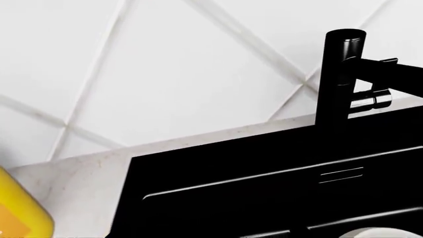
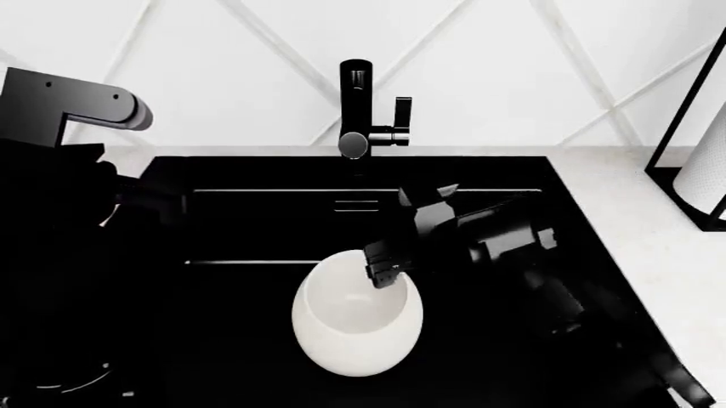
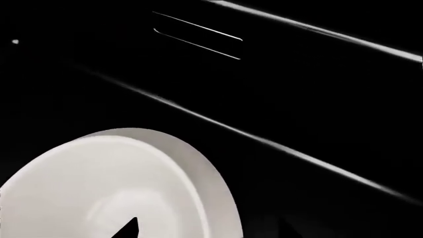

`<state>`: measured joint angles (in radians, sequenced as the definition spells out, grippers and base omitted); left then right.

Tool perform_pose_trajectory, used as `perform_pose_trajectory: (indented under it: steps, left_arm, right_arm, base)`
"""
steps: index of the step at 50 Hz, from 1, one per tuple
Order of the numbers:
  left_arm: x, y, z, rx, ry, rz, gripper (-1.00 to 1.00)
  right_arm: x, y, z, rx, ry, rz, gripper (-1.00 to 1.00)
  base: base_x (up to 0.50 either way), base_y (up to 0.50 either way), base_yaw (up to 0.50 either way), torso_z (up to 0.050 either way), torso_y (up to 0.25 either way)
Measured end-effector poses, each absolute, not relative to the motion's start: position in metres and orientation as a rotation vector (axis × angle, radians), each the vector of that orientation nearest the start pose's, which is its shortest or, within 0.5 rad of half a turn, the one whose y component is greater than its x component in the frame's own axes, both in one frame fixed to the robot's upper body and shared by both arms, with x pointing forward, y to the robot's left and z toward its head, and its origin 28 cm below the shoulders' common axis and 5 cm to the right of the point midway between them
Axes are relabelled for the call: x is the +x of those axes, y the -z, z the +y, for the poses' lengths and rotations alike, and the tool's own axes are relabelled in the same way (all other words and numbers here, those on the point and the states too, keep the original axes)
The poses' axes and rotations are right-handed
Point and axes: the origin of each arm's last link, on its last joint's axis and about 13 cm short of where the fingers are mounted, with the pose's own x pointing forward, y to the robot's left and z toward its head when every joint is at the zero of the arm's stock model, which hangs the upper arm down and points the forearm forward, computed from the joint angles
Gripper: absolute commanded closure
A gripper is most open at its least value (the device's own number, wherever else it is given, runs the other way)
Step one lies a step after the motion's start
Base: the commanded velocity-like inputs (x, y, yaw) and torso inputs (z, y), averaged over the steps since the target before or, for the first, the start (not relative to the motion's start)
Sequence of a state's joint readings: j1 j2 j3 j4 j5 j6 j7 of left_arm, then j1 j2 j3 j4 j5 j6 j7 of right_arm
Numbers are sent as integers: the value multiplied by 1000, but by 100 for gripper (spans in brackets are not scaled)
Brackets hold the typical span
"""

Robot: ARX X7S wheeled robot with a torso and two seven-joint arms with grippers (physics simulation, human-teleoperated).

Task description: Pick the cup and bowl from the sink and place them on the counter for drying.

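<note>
The white bowl rests in the black sink, near its middle. My right gripper is at the bowl's far rim. In the right wrist view one dark fingertip shows inside the bowl, apart from its wall; the other finger is lost against the black basin, so the jaws stand open astride the rim. My left arm reaches in over the sink's left side, and its gripper merges into the black. No cup shows in any view.
A black faucet stands at the sink's back edge. The white counter surrounds the basin, with a paper-towel roll in a black holder at the right. A yellow bottle stands on the counter left of the sink.
</note>
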<state>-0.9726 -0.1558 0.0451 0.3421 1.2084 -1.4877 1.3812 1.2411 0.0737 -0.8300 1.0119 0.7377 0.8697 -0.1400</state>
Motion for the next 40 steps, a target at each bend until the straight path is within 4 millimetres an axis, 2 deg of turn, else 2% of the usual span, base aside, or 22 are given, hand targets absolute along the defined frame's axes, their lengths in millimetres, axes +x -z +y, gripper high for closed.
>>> perform_pose_trajectory:
  steps: [24,31,32,40]
  left_arm:
    - [250,-264,297,156,60,263,-100]
    - [250,-262,296,155,60,269,-100]
    - [250,-262,296,155,60,269,-100]
    - [250,-260,297,157,59,273,-100]
  right_arm:
    - [378,-96,-68,-156,-426,867,-100]
    - [376,-91,-68,-158,-425,878,-100]
    - [377,-91,-68,-160,-423,877,100]
    - [378,-94,-68,-189,-409,853,100]
  base:
    - [0,0,0,0,0]
    - [0,0,0,0,0]
    - [0,0,0,0,0]
    - [0,0,0,0,0]
